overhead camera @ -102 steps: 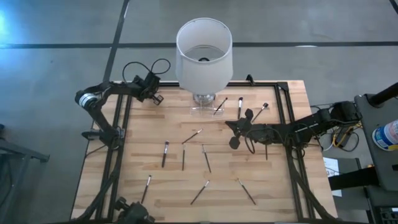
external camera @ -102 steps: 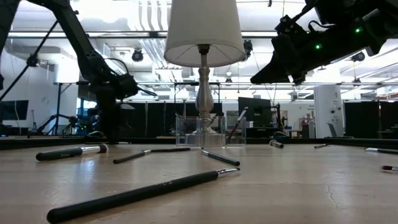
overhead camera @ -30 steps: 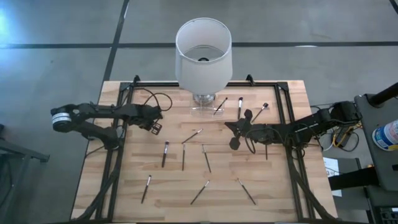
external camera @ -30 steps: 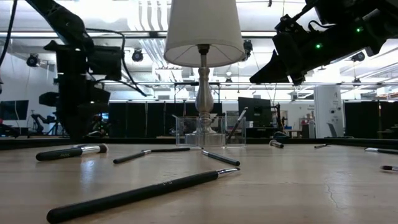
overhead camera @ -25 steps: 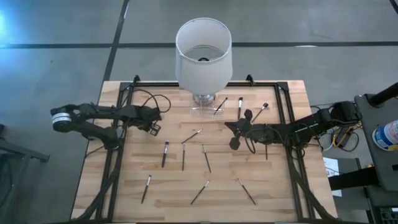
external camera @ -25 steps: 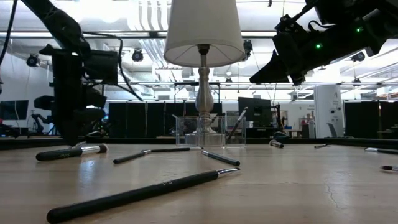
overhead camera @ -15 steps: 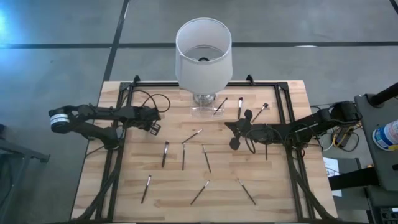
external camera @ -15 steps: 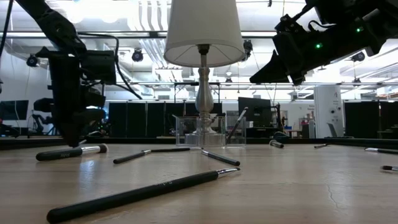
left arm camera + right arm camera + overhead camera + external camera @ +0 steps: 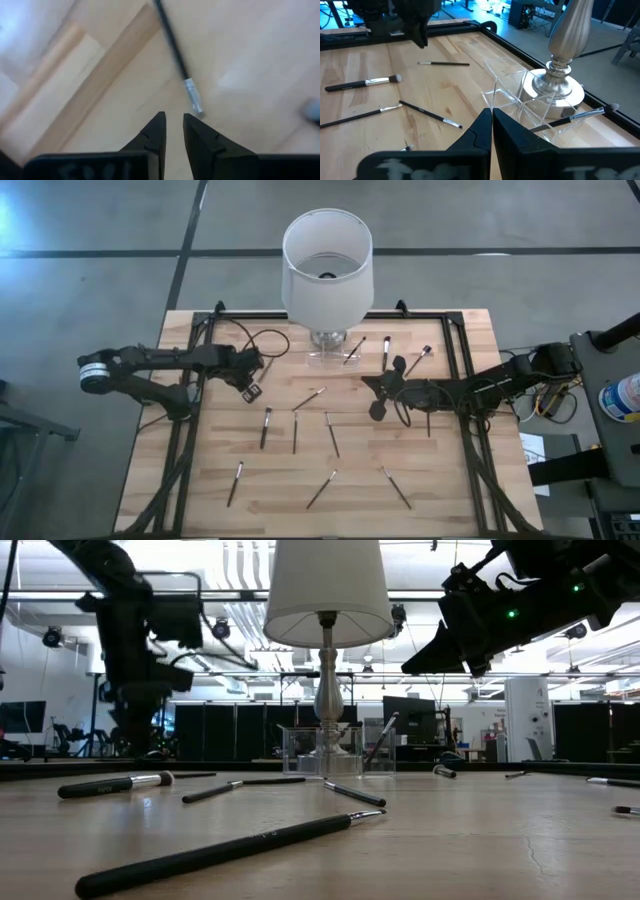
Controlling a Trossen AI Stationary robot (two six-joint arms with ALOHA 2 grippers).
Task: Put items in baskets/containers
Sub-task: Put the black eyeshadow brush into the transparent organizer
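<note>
Overhead view of a wooden surface point(image 9: 440, 480) carrying a white-shaded lamp point(image 9: 328, 268) at upper centre, with a small clear holder point(image 9: 330, 356) just below the shade, beside the lamp's silvery base point(image 9: 559, 85). One brush point(image 9: 353, 349) leans in the holder's right part, its pale tip up. Other slim dark brushes lie scattered: two point(image 9: 386, 351) point(image 9: 420, 357) right of the holder, one point(image 9: 310, 397) at centre, three point(image 9: 266, 426) point(image 9: 295, 430) point(image 9: 332, 434) in a row below it, and three point(image 9: 235, 482) point(image 9: 321, 489) point(image 9: 395, 487) along the lower part of the frame. The left end effector point(image 9: 251, 391) hangs left of centre, above bare wood, its fingers point(image 9: 154, 134) a narrow gap apart and holding nothing; in its wrist view a brush with a silvery ferrule point(image 9: 192, 97) lies on the wood just beyond the fingertips, not touched. The right end effector point(image 9: 371, 383) sits right of centre, raised above the surface in the low view point(image 9: 425, 658), its fingers point(image 9: 479, 127) pressed together and empty, pointing toward the holder.
</note>
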